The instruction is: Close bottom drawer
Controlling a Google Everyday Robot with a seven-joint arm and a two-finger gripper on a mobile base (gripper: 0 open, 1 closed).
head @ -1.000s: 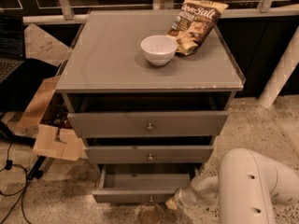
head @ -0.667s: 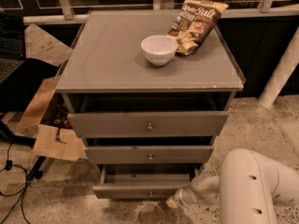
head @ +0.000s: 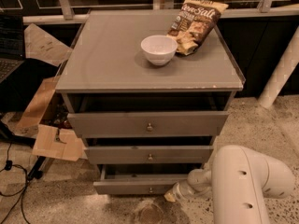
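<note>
Slim grey painted wooden bottom drawer, round metal knob: partly pulled out. End effector: at drawer front's right end; opening cannot be told.

gripper at bottom drawer right end; floor before front free

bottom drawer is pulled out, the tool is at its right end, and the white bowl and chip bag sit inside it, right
Not quite. The camera view shows the white bowl and chip bag on top of the cabinet, not inside the bottom drawer. The rest holds: that drawer is pulled out, and the tool is at its right end.
</note>
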